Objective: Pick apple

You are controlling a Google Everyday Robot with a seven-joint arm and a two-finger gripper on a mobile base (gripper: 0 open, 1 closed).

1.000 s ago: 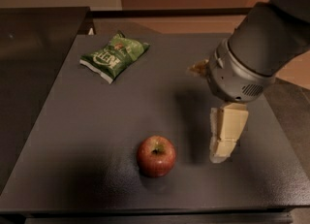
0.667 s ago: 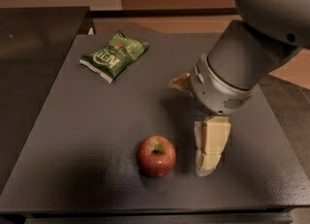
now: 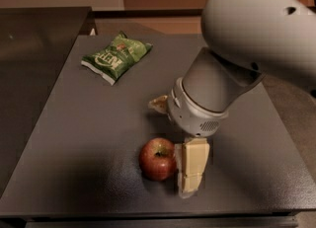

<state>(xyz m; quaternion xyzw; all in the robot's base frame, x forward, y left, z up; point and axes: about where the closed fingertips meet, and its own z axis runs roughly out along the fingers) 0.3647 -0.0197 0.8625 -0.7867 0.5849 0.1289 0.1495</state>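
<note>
The apple (image 3: 158, 159), firm, smooth and round, lies near the table's (image 3: 89, 138) front edge and likely wants gripping across its widest middle. The gripper (image 3: 191, 172) hangs just right of the apple; it is open.

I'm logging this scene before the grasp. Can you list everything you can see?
apple: one, red, on the table near its front edge, middle.
snack bag: one, green, lying flat on the far left part of the table.
table: one, dark grey, fills most of the view.
arm: one, light grey, reaching in from the upper right.
gripper: one, cream, a little above the table, close against the apple's right side; whether it touches cannot be told.
</note>
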